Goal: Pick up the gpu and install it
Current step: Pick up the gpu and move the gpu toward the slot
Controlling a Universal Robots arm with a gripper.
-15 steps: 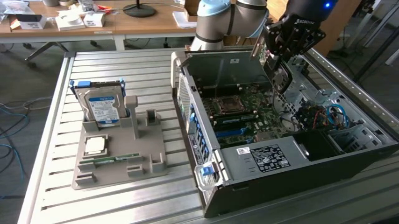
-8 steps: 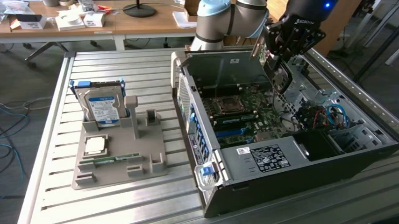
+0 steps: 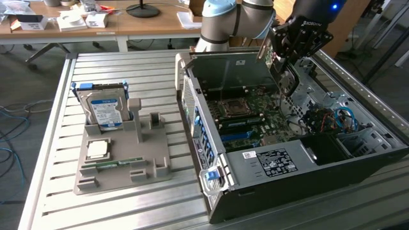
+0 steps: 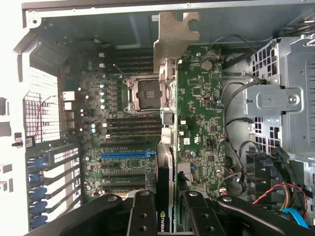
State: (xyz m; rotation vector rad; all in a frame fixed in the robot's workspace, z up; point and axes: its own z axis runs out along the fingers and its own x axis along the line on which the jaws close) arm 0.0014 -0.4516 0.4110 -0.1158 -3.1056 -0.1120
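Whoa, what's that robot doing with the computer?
The robot arm's gripper is shut on the gpu. It holds the card on edge over the open computer case, above the motherboard. The card is not yet pushed into a slot. On the exterior view's left, a hard drive stands in a gray holder on the table.

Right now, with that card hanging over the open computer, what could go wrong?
The gpu, pinched in the end effector, hangs above the motherboard; lowered off line from the blue slot, it could strike components. Its metal bracket could catch the case wall. Loose cables nearby might snag.
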